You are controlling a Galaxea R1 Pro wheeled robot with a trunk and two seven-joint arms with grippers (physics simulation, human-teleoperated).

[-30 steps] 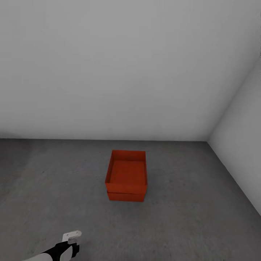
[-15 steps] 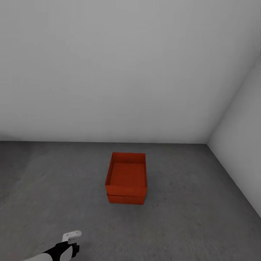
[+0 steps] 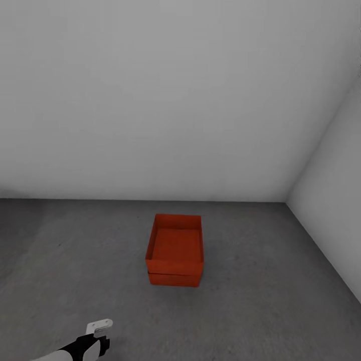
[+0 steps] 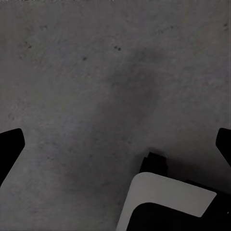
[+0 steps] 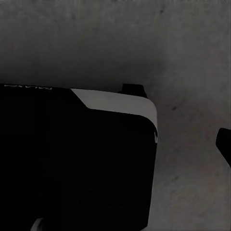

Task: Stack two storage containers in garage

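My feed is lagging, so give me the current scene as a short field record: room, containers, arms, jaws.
room: grey concrete floor, plain white walls, a corner at the right
containers: two orange-red storage containers, stacked one on the other on the floor, near the back wall
upper container: open top, nothing visible inside
left gripper: low in the head view, well short of the stack, holding nothing
left jaws: spread wide in the wrist view, only floor between them
right jaws: one dark tip at the wrist view's edge, state unclear
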